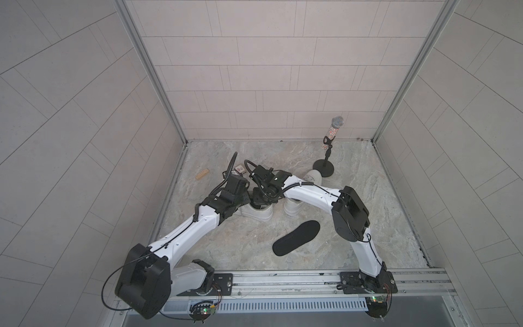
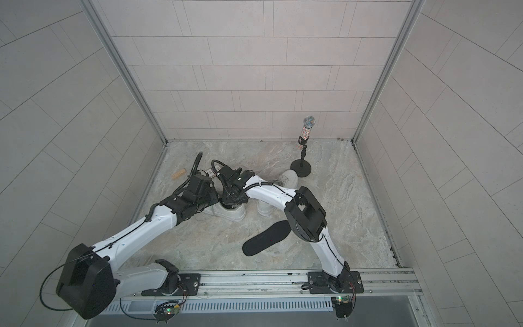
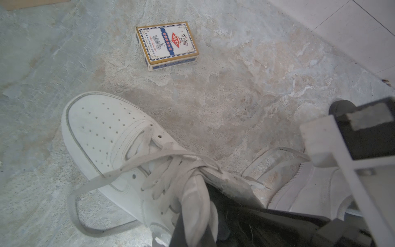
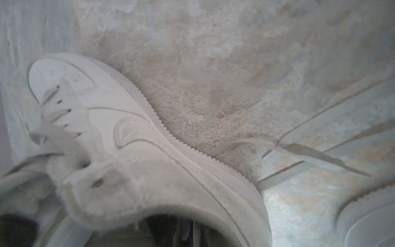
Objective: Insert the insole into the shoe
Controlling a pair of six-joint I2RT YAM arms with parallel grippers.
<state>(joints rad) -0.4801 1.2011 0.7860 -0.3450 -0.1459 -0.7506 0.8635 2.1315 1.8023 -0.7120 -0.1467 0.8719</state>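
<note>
White shoe point(image 3: 102, 128), dotted perforations on toe; black insole point(image 1: 296, 237); card box point(image 3: 167, 46) gold-bordered, blue, red; tabletop point(image 1: 368, 212) marbled grey-beige.

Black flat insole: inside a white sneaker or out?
Out. The black flat insole lies on the marbled tabletop, apart from the white sneaker below the wrists and the white sneaker beside it.
</note>
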